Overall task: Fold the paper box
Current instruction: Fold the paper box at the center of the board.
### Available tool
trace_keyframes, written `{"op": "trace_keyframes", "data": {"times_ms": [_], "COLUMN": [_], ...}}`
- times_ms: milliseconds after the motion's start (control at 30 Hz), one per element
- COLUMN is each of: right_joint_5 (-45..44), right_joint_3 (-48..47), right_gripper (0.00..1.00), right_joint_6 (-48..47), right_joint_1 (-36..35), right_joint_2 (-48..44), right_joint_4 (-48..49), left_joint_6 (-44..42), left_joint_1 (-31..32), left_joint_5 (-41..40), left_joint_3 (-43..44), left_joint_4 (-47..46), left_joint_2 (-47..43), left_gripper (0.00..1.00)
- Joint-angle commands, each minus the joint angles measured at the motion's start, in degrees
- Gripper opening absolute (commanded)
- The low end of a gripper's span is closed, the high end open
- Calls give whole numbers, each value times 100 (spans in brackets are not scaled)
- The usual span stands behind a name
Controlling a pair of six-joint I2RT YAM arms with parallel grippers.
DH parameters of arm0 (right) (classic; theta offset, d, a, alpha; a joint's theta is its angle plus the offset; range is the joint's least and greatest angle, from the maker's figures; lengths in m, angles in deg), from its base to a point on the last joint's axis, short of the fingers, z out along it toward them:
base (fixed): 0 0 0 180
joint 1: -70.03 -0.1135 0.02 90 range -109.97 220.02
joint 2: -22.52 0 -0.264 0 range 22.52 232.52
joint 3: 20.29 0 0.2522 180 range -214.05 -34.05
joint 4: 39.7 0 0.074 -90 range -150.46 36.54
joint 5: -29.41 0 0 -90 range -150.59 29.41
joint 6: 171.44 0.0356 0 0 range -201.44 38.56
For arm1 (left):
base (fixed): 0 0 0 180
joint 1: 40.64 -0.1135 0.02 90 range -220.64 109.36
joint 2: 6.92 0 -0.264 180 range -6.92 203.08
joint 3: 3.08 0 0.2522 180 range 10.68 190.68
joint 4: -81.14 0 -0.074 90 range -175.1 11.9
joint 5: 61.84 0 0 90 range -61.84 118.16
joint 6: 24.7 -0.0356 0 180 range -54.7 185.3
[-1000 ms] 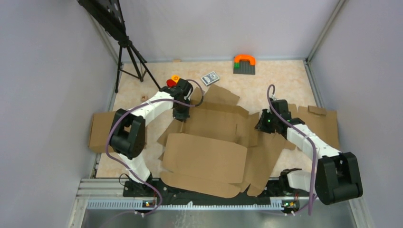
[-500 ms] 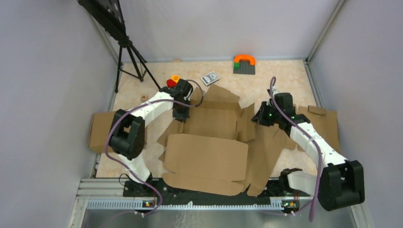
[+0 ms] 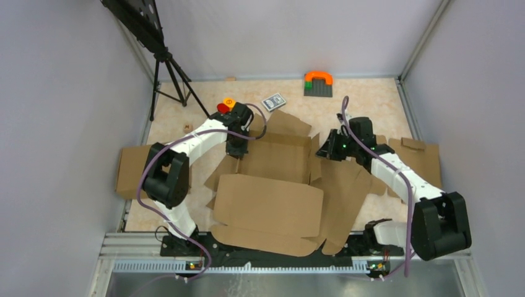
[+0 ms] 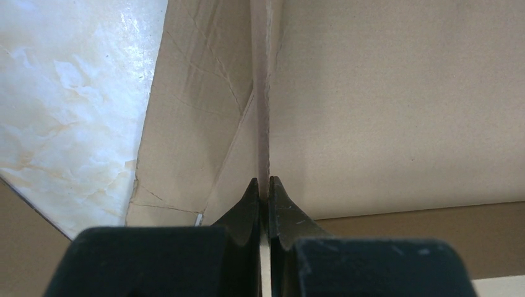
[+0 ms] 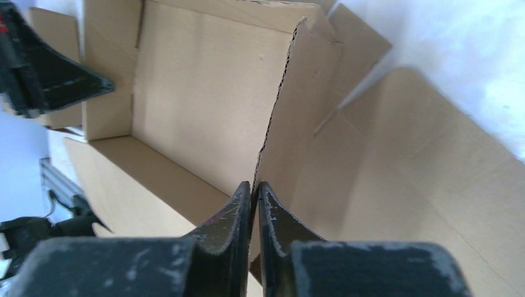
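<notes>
The paper box (image 3: 272, 204) is a large brown corrugated die-cut sheet spread over the middle of the table, its near panel lying flat and its side walls raised. My left gripper (image 3: 238, 154) is shut on the box's upright left wall edge (image 4: 265, 124), with the jaws pinching the cardboard (image 4: 264, 185). My right gripper (image 3: 323, 151) is shut on the raised right wall flap (image 5: 291, 105), clamping its corrugated edge (image 5: 254, 189). The left arm's fingers (image 5: 43, 74) show at the far side in the right wrist view.
A plain cardboard slab (image 3: 133, 170) lies at the left edge and another brown piece (image 3: 424, 161) at the right. A card deck (image 3: 273, 101), an orange and green block on a grey plate (image 3: 318, 82), a red and orange toy (image 3: 224, 105) and a tripod (image 3: 167, 74) stand at the back.
My right gripper has moved left and toward the back, swinging the box's right wall flap up and inward. My left gripper has stayed put on the left wall.
</notes>
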Motion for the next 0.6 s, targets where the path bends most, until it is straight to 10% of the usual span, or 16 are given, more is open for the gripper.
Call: {"op": "trace_keyframes", "data": {"times_ms": [0, 233, 567], "right_joint_5": [693, 981, 1440], "right_joint_3": [-30, 242, 703], "right_gripper": [11, 44, 50], "right_joint_6": [146, 437, 770], "right_joint_1": [-89, -91, 19], "right_joint_2": [241, 458, 750], "right_joint_4": [898, 1343, 2180], "left_joint_6": [41, 28, 28], "left_joint_1": [69, 68, 67], "left_joint_5": [158, 136, 109], "left_joint_3": [212, 216, 217], "left_joint_4": [3, 27, 24], "left_joint_2": [-52, -88, -64], "left_gripper": [0, 0, 0]}}
